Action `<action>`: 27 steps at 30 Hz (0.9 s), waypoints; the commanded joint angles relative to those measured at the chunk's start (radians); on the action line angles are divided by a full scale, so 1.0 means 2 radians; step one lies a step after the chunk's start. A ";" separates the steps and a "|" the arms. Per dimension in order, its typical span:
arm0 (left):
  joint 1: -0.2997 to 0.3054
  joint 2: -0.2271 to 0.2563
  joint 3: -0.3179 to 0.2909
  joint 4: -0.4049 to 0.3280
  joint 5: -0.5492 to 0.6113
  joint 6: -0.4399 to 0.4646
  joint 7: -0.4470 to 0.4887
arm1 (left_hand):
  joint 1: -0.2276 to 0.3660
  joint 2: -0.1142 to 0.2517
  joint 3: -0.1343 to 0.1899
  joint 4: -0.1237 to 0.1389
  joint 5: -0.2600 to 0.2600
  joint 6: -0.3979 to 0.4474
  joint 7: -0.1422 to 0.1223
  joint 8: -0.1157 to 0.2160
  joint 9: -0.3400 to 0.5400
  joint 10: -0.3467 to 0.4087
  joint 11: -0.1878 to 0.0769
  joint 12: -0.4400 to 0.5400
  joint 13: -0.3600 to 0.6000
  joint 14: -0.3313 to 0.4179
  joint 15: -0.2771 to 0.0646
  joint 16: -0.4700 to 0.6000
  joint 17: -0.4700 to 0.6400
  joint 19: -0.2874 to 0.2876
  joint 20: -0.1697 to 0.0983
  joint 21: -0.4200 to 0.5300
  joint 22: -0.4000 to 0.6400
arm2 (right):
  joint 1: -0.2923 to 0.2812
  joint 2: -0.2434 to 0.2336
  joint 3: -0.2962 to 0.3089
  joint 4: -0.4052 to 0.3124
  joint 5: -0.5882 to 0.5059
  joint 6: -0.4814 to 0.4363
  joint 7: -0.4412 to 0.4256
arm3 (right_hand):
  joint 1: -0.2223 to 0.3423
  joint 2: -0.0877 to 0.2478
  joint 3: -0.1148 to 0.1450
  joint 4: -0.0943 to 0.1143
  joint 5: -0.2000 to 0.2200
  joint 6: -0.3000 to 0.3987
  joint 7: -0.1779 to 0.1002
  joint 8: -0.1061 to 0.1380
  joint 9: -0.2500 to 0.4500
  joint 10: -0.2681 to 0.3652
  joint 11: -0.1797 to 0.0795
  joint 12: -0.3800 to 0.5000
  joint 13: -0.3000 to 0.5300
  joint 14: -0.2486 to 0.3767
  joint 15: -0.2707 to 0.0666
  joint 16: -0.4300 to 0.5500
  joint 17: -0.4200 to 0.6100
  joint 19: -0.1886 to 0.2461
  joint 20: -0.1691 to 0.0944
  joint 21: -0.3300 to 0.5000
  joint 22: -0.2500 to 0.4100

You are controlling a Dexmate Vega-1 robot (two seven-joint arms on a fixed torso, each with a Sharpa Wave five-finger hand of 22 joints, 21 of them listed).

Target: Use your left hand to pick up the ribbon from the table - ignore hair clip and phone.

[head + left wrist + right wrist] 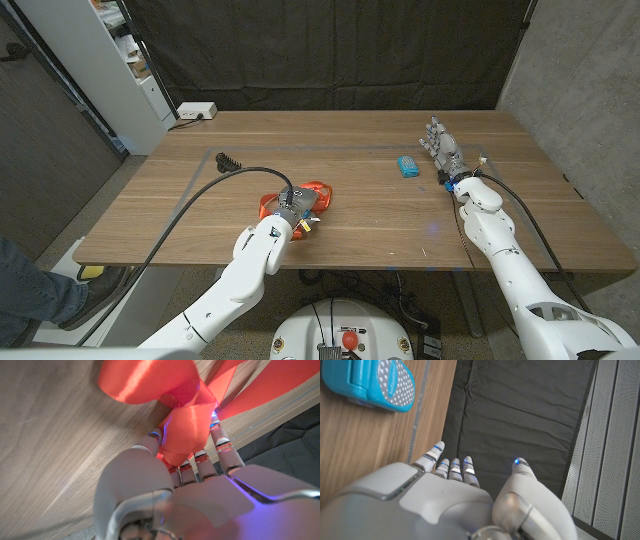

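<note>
ribbon (pixel 318 193): bright orange-red, glossy, in my fingers | my left hand (pixel 292 210): pale grey, blue lights at the tips | my right hand (pixel 441 145): same grey, blue tip lights | phone (pixel 407 165): turquoise, grey dotted panel | hair clip (pixel 229 161): black | table (pixel 380 215): brown wood grain | backdrop (pixel 330 50): black cloth

Lab: black curtain (pixel 340 50) backdrop, bare wooden table (pixel 380 215).
</note>
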 commanded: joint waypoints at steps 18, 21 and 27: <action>0.001 -0.013 -0.004 0.026 -0.067 0.017 0.105 | 0.201 0.021 -0.012 0.002 0.045 0.202 0.012 0.158 0.115 0.166 -0.022 0.108 0.142 0.172 -0.075 0.131 0.106 0.131 -0.087 0.152 0.019 | 0.003 0.004 0.001 0.007 -0.001 -0.001 -0.001 | -0.002 0.004 0.001 -0.002 0.000 0.001 -0.003 0.000 0.003 -0.001 0.003 0.003 0.002 -0.001 0.004 0.003 0.003 0.003 0.002 -0.002 0.003; 0.000 -0.012 -0.004 0.026 -0.074 0.018 0.103 | 0.207 0.018 -0.014 0.002 0.048 0.200 0.013 0.165 0.126 0.166 -0.020 0.110 0.153 0.181 -0.080 0.135 0.112 0.137 -0.096 0.166 0.020 | 0.004 0.004 0.000 0.007 -0.002 -0.002 -0.002 | -0.002 0.004 0.001 -0.002 0.000 0.001 -0.003 0.000 0.003 -0.002 0.003 0.003 0.002 -0.001 0.004 0.003 0.003 0.003 0.002 -0.002 0.003; 0.000 -0.011 -0.004 0.023 -0.083 0.021 0.111 | 0.214 0.013 -0.016 0.003 0.054 0.201 0.012 0.178 0.142 0.174 -0.021 0.114 0.171 0.196 -0.083 0.144 0.124 0.142 -0.107 0.187 0.021 | 0.006 0.004 0.000 0.007 -0.003 -0.003 -0.001 | -0.002 0.004 0.001 -0.003 0.000 0.001 -0.003 0.000 0.003 -0.002 0.003 0.003 0.002 -0.001 0.004 0.003 0.003 0.003 0.002 -0.002 0.003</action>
